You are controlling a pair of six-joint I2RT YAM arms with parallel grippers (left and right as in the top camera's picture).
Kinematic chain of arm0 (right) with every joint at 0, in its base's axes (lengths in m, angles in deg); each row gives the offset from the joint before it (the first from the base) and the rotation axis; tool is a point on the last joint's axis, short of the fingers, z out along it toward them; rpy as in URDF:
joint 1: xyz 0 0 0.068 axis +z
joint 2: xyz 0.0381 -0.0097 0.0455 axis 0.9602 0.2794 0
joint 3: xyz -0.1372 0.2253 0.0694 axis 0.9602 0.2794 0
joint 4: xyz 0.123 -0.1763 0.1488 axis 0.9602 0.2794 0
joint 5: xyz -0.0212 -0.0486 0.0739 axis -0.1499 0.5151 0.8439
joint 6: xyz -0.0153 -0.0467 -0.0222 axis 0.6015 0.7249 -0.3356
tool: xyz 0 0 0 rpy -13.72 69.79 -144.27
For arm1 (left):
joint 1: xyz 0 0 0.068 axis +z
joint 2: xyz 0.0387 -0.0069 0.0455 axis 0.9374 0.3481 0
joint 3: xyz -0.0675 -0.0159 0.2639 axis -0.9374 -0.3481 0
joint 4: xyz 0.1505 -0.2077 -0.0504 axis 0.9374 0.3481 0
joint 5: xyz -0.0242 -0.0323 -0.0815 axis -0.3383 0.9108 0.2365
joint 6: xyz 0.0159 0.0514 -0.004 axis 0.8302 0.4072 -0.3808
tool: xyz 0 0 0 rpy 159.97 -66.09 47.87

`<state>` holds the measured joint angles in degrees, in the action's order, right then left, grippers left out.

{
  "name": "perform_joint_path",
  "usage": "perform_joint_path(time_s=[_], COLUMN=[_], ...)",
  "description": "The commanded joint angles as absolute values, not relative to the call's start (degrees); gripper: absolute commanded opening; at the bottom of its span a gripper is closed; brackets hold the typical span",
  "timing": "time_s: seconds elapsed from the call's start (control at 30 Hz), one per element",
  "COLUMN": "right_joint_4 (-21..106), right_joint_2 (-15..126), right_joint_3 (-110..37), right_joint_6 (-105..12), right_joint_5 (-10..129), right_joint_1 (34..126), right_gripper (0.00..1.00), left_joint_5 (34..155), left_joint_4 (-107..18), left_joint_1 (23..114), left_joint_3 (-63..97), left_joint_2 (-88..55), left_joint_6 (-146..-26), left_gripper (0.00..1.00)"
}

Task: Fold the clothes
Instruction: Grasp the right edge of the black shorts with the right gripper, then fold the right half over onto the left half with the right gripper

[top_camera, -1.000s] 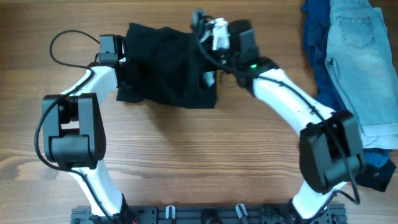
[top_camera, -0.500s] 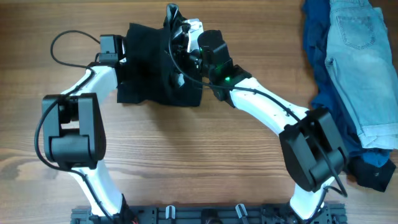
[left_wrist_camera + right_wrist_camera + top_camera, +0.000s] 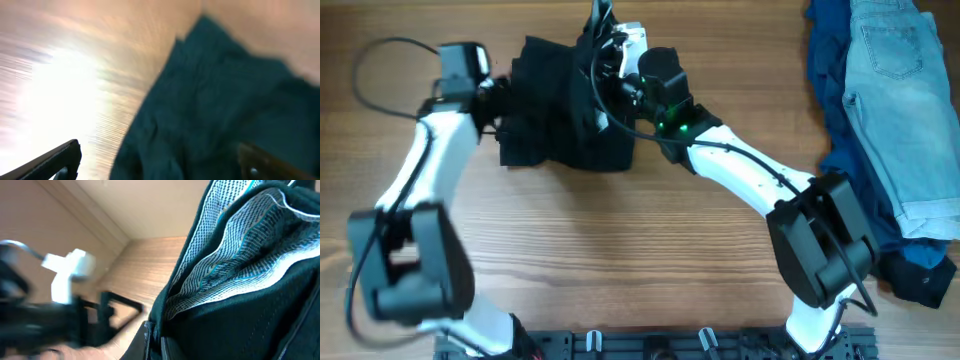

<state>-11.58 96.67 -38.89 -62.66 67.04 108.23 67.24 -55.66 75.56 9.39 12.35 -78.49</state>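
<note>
Black shorts (image 3: 550, 110) lie bunched and folded over at the back middle of the table. My right gripper (image 3: 608, 52) is shut on a raised edge of them. In the right wrist view the pale grey mesh lining (image 3: 235, 245) shows above the pinched black fabric, with my right gripper (image 3: 161, 341) clamped on it. My left gripper (image 3: 498, 95) stands at the shorts' left edge, open. The left wrist view is blurred: the left gripper (image 3: 157, 165) has its fingers (image 3: 57, 157) spread wide over the shorts (image 3: 215, 110), holding nothing.
A pile of clothes sits at the right edge: light-blue denim shorts (image 3: 900, 100) on top of dark blue garments (image 3: 828, 60), with more dark blue cloth (image 3: 920, 275) nearer the front. Bare wooden table (image 3: 620, 250) spreads in front of the shorts.
My left gripper has opened, let go of the shorts and swung away up and to the left. My right gripper carried the shorts' edge leftward, folding them over, then held almost still.
</note>
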Motion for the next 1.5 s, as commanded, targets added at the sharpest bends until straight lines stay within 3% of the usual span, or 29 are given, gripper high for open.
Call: perform_joint_path(time_s=[0.0,0.3,0.47,0.5,0.53,0.57,0.8,1.03,1.07,1.3,1.47], right_joint_4=[-13.81,-23.95,-27.28,-27.25,-27.21,-27.17,-24.94,-4.70,3.13,22.45,28.94], right_joint_2=[97.87,102.57,105.48,106.20,106.86,107.34,106.64,103.51,103.51,103.69,103.69], right_joint_3=[-39.61,-39.61,-39.76,-40.09,-40.53,-41.01,-45.53,-55.13,-57.05,-57.29,-57.29], right_joint_6=[-63.05,-63.01,-62.88,-63.03,-62.90,-62.77,-59.84,-56.32,-53.91,-45.19,-41.63], right_joint_5=[65.86,60.68,58.74,59.20,60.42,62.15,74.04,82.43,82.15,76.22,71.81], right_joint_1=[109.63,114.96,117.67,117.89,117.98,117.96,115.36,107.40,105.67,102.40,100.74], right_gripper=[0.04,0.04,0.13,0.42,0.89,1.00,1.00,1.00,1.00,1.00,1.00], left_joint_5=[67.55,67.53,67.55,67.55,67.55,67.55,67.53,71.11,72.07,74.04,76.92], left_joint_4=[-54.29,-50.53,-50.46,-50.46,-50.46,-50.46,-50.42,-49.15,-48.86,-47.88,-46.15], left_joint_1=[79.98,83.69,83.67,83.67,83.67,83.67,83.67,82.86,82.05,79.36,75.45], left_joint_3=[9.39,9.39,9.39,9.39,9.39,9.39,9.39,9.37,9.37,9.37,9.37], left_joint_2=[4.73,-1.39,-1.35,-1.37,-1.35,-1.35,-1.35,-0.72,-0.08,3.06,4.90], left_joint_6=[-81.99,-81.99,-82.01,-82.01,-82.01,-82.01,-81.99,-79.15,-77.38,-77.20,-77.20], left_gripper=[1.00,1.00,1.00,1.00,1.00,1.00,1.00,1.00,1.00,1.00,1.00])
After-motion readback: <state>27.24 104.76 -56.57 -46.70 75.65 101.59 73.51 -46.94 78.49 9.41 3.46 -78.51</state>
